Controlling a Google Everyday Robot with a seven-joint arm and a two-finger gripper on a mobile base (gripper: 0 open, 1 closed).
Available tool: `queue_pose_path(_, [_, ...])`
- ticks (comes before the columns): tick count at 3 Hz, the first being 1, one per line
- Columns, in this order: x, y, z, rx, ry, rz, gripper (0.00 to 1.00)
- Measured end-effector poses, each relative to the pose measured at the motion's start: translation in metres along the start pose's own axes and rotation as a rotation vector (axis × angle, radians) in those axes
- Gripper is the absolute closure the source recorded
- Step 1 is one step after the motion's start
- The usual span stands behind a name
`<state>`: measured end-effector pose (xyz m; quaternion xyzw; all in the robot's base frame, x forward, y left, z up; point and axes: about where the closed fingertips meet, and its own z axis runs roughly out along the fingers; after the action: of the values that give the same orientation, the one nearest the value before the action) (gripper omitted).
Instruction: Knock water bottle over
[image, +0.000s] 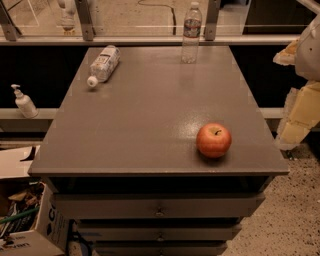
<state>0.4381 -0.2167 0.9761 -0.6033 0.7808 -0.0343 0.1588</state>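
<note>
The water bottle (191, 33), slim and clear with a white cap and a dark label band, stands upright at the far edge of the grey table (150, 125), right of centre. My arm and gripper (294, 125) hang at the right edge of the view, beside the table's right side. The gripper is well away from the bottle and touches nothing that I can see.
A stouter bottle with a large white label (103, 65) lies on its side at the back left of the table. A red apple (214, 140) sits near the front right. A white pump dispenser (22, 101) stands on a ledge to the left. Cardboard boxes (25, 220) stand on the floor at the lower left.
</note>
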Motion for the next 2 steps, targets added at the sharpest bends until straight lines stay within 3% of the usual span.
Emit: queue_pose_path(2, [-0.0044,-0.0033,0.0021,0.0,-0.018,0.004,0.0])
